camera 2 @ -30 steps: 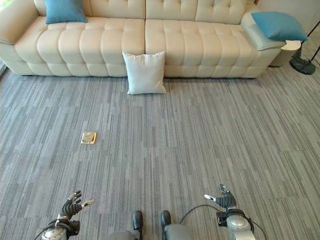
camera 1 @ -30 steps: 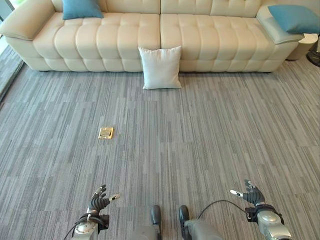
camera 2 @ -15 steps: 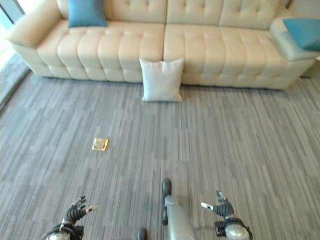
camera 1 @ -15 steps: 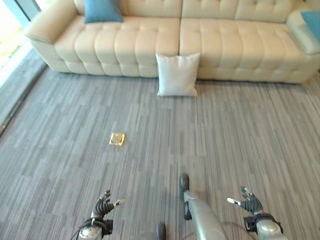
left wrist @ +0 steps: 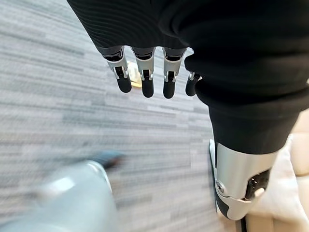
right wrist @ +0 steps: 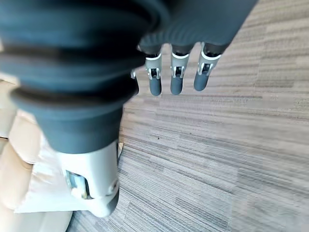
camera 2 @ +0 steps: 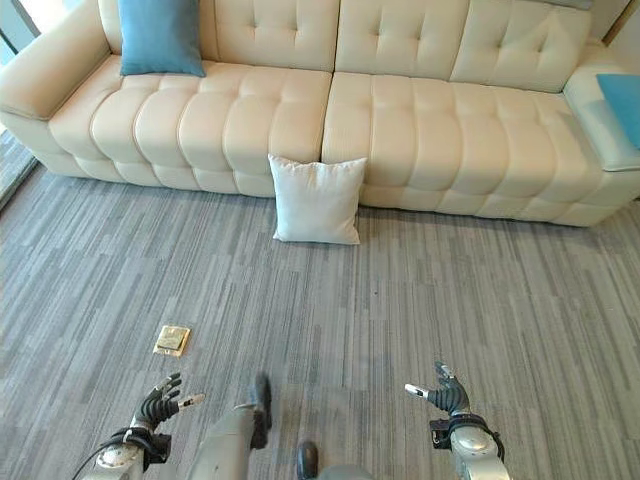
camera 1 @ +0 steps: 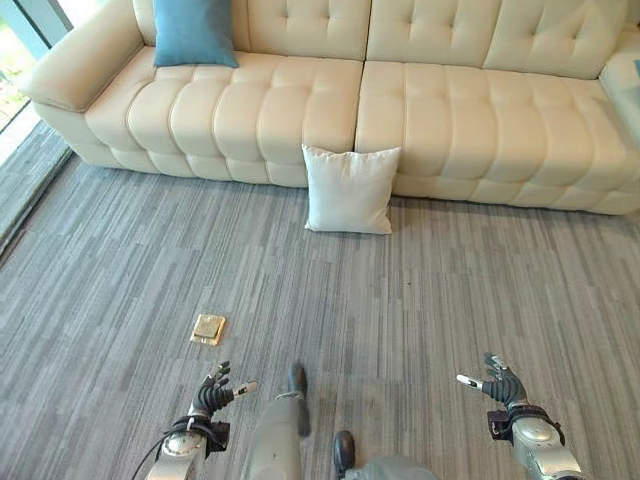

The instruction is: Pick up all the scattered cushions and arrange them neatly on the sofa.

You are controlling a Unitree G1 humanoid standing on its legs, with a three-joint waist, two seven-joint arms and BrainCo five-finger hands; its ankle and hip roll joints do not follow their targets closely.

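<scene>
White cushion (camera 1: 349,189) leans against sofa (camera 1: 250,110) on carpet (camera 1: 450,290).

A grey striped carpet floor (camera 1: 450,290) is carrying everything here. A cream tufted sofa (camera 1: 420,110) is standing along the floor's far edge, running nearly its full width. A white cushion (camera 1: 349,190) is resting upright on the carpet, leaning against the sofa's front edge about where the two seat sections are meeting. A small brass floor plate (camera 1: 208,328) is sitting flat in the carpet, well apart from the white cushion and nearer the floor's near-left part. On the sofa's seat, a blue cushion (camera 1: 194,32) is leaning against the backrest near the left armrest. Another blue cushion (camera 2: 622,100) is lying on the right armrest.
</scene>
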